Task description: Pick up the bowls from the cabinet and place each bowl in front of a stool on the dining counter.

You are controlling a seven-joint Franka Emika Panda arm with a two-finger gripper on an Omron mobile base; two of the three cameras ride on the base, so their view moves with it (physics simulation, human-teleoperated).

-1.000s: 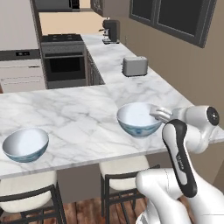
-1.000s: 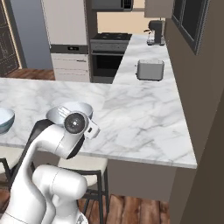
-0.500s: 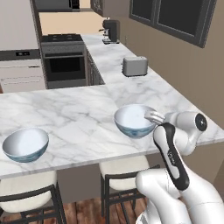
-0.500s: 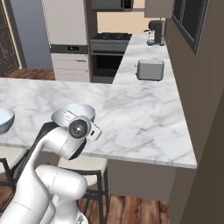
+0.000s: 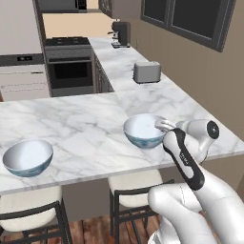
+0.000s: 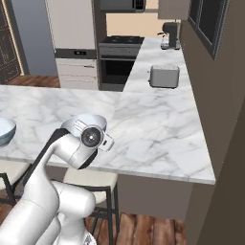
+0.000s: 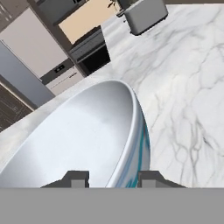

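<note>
The gripper [image 7: 107, 177] pinched the rim of the second bowl [image 5: 144, 130] near the surface's [image 5: 86, 128] front edge, above a stool [image 5: 136, 183], as the task wanted.

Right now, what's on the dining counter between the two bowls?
Nothing: in the left base view, bare marble runs from the left bowl to the bowl at the claw.
</note>
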